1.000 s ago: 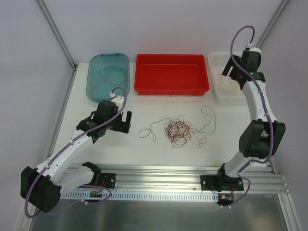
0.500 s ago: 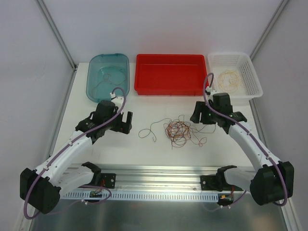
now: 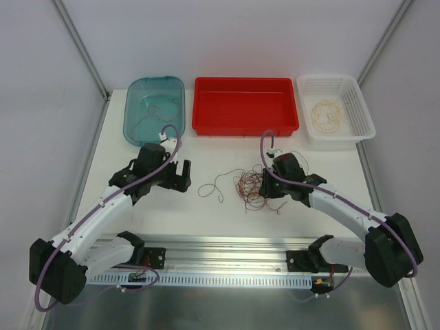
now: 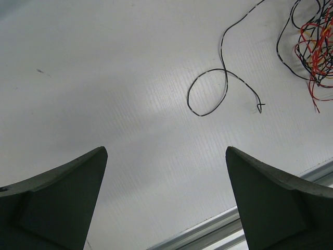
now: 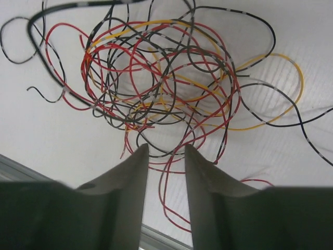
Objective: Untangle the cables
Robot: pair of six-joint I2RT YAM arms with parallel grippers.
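Note:
The cables (image 3: pixel 256 189) lie in a loose tangle of red, yellow and dark wires on the white table; in the right wrist view the tangle (image 5: pixel 161 83) fills the upper half. My right gripper (image 3: pixel 265 187) is down at the tangle's right edge. Its jaws (image 5: pixel 166 148) stand a narrow gap apart, with red strands crossing between the fingers, unclamped. One dark cable end (image 4: pixel 208 99) curls out to the left (image 3: pixel 212 189). My left gripper (image 3: pixel 180 176) hovers left of it, wide open (image 4: pixel 165 151) with nothing between its fingers.
Along the back stand a teal bin (image 3: pixel 130 117) with a thin wire inside, a red tray (image 3: pixel 245 127), and a white basket (image 3: pixel 364 113) holding a coiled yellow wire (image 3: pixel 326 111). An aluminium rail (image 3: pixel 234 244) runs along the near edge.
My right arm swung from over the white basket down to the tangle, and its jaws narrowed. The left arm barely moved.

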